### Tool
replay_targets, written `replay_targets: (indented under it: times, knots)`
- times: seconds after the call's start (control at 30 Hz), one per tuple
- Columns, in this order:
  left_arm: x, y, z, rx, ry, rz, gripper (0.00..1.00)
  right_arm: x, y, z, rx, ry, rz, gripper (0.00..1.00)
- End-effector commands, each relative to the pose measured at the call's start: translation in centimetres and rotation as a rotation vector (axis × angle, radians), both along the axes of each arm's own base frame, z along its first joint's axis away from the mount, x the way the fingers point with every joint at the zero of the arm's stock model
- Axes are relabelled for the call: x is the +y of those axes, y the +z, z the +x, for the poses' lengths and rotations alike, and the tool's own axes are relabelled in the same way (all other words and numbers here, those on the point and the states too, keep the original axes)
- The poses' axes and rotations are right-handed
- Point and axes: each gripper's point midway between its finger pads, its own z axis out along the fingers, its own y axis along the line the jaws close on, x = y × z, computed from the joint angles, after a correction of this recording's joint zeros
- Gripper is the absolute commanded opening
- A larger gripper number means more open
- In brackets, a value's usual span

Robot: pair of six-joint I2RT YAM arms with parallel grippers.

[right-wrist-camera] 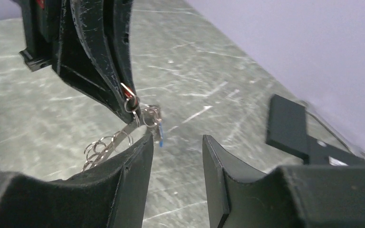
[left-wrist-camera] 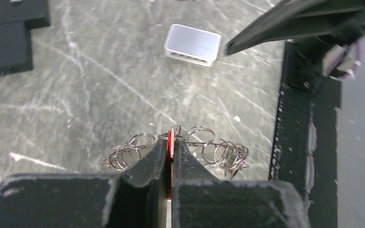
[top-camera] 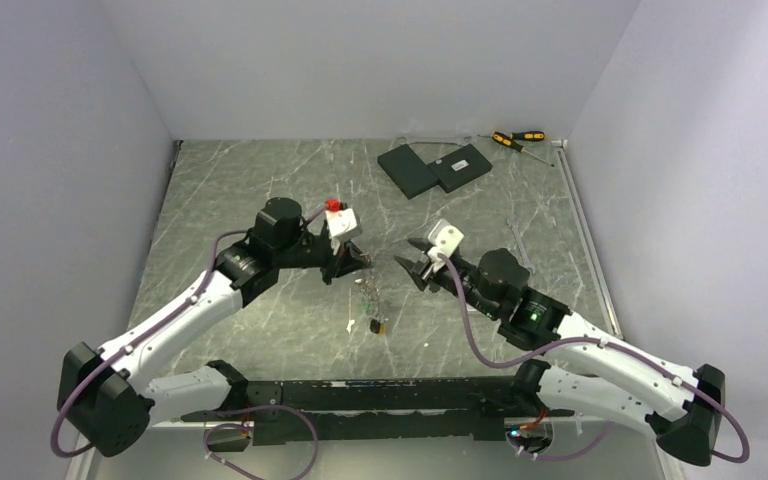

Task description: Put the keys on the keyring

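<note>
My left gripper (left-wrist-camera: 172, 142) is pinched shut on a red key (left-wrist-camera: 170, 141), of which only the thin edge of the head shows between the fingertips. From that pinch hangs the keyring (left-wrist-camera: 221, 153) — not one hoop but a string of small, thin silver wire loops, linked and overlapping, spilling to both sides of the jaws and held clear of the table (top-camera: 260, 200). A blue key (right-wrist-camera: 160, 132) dangles among the loops just below the grip. My right gripper (right-wrist-camera: 177, 148) stands close by, pointing at the left one, its jaws partly apart with nothing between them — the loops hang just beyond its fingertips. Well behind both, two black slabs (top-camera: 435, 168) lie flat by the far edge.
</note>
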Motion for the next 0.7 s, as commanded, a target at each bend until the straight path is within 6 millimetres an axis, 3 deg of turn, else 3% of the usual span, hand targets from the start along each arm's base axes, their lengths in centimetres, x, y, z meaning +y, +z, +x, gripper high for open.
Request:
replay_targets:
  times: [0.0,0.27,0.37,0.53,0.6,0.67]
  knots:
    - [-0.2,2.8,5.8,0.012,0.291,-0.053,0.0,-3.9,3.0,2.7,-0.059,-0.268,0.147,0.46]
    - [1.5,0.3,15.4,0.036,0.713,0.094,0.0,-5.0,2.6,2.2,-0.058,-0.283,0.18,0.49]
    - [2.4,1.0,19.0,-0.017,0.846,0.149,0.0,-4.9,2.8,2.0,-0.05,-0.271,0.186,0.49]
    - [3.9,4.4,25.1,-0.108,0.994,0.168,0.0,-5.0,3.3,1.6,-0.017,-0.27,0.214,0.49]
    - [3.9,5.7,25.9,-0.113,1.009,0.158,0.0,-5.2,3.4,1.3,-0.003,-0.264,0.236,0.49]
    - [3.5,6.5,25.3,-0.132,0.973,0.13,0.0,-5.2,3.2,1.1,0.019,-0.259,0.248,0.49]
